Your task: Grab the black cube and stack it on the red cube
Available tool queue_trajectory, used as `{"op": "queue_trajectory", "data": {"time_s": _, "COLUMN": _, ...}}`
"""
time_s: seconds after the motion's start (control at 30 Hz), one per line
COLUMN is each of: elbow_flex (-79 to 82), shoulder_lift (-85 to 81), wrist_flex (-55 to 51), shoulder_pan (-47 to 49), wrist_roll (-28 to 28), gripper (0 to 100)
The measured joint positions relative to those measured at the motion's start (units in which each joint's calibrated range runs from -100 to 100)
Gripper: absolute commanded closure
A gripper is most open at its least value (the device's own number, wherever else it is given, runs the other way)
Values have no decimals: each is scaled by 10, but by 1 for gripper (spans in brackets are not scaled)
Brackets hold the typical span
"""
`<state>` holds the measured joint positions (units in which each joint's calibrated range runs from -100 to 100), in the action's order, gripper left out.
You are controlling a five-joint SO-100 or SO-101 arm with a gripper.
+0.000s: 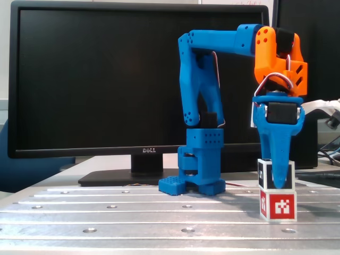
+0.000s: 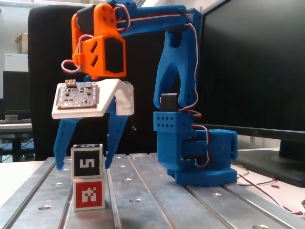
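hand covers black cube face | monitor cut off right

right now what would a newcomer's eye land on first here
The two-cube stack: the black cube sits on the red cube, near the table's front. Above it, the blue and orange arm's gripper straddles the black cube with fingers spread. A large dark monitor fills the background.
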<state>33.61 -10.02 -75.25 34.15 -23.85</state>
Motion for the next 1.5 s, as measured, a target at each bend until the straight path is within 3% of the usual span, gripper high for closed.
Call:
{"op": "queue_trajectory", "data": {"time_s": 0.4, "elbow_flex": -7, "shoulder_lift": 0, "wrist_flex": -18, "shoulder_pan": 1, "wrist_roll": 0, "gripper": 63}}
{"op": "queue_trajectory", "data": {"time_s": 1.07, "elbow_flex": -240, "shoulder_lift": 0, "wrist_flex": -236, "shoulder_pan": -18, "wrist_roll": 8, "gripper": 63}}
{"op": "queue_trajectory", "data": {"time_s": 1.5, "elbow_flex": -284, "shoulder_lift": 0, "wrist_flex": -229, "shoulder_pan": -152, "wrist_roll": 118, "gripper": 85}}
